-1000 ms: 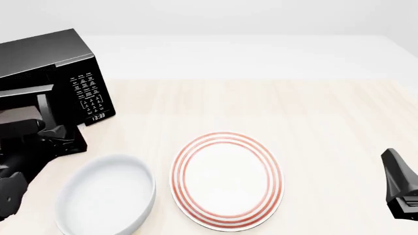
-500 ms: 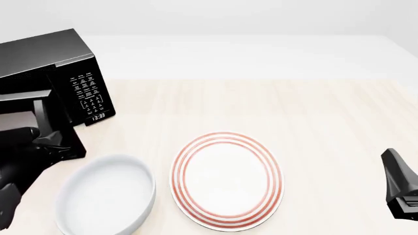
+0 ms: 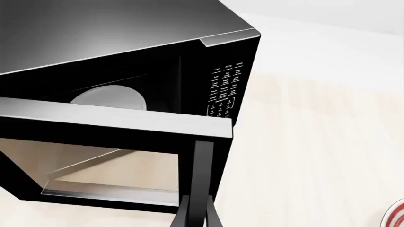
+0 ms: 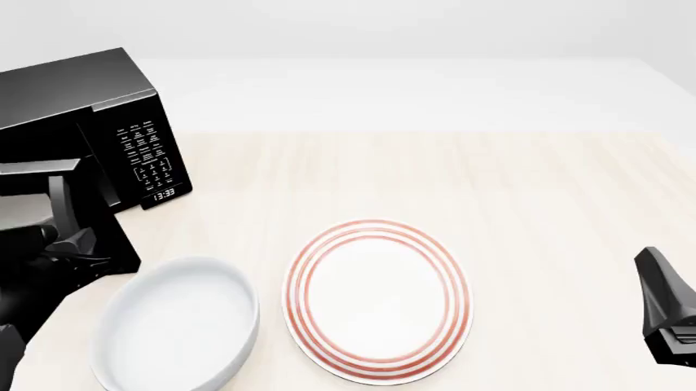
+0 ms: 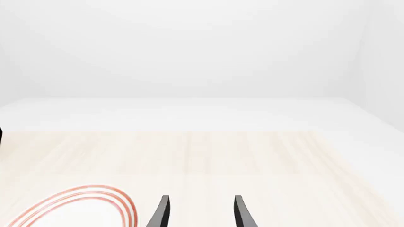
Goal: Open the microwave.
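Observation:
The black microwave (image 4: 98,106) stands at the table's far left, its keypad panel (image 4: 147,155) facing right of centre. Its windowed door (image 4: 55,195) stands swung out toward me. My left gripper (image 4: 78,241) is shut on the door's free edge. In the left wrist view the door frame (image 3: 113,120) hangs open, the pale turntable (image 3: 107,97) shows inside, and my fingers (image 3: 181,215) clamp the door's vertical bar (image 3: 202,170). My right gripper (image 4: 663,309) is open and empty at the near right, its fingers (image 5: 162,213) spread above the table.
A white bowl (image 4: 174,326) sits just right of my left arm, close below the open door. A white plate with red rings (image 4: 376,297) lies at the near centre; its rim also shows in the right wrist view (image 5: 82,203).
The door has swung further open. My left gripper has pulled it toward me and to the left. The right arm has not moved.

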Controlling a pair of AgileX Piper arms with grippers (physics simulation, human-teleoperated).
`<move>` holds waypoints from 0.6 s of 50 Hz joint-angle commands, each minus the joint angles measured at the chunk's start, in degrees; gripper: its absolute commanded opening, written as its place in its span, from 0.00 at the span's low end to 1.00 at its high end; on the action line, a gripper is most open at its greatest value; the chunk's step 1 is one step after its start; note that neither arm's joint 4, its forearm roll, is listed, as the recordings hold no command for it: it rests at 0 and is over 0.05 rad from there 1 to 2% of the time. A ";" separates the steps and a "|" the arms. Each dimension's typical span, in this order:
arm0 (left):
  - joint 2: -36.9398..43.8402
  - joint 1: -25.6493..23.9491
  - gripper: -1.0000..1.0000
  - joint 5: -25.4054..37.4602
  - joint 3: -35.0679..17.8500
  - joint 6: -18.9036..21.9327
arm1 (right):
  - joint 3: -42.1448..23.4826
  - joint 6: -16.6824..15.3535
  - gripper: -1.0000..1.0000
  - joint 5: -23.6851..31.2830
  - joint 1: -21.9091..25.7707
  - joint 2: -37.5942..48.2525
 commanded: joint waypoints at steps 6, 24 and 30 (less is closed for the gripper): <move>-3.21 -5.30 0.00 -4.63 -1.98 -2.76 | 0.00 0.00 1.00 0.01 0.00 0.00; -2.60 -4.89 0.00 -5.69 -1.47 -2.93 | 0.00 0.00 1.00 0.00 0.01 0.00; -2.70 -4.97 0.00 -5.75 -1.47 -3.43 | 0.00 -0.01 1.00 0.01 0.00 0.00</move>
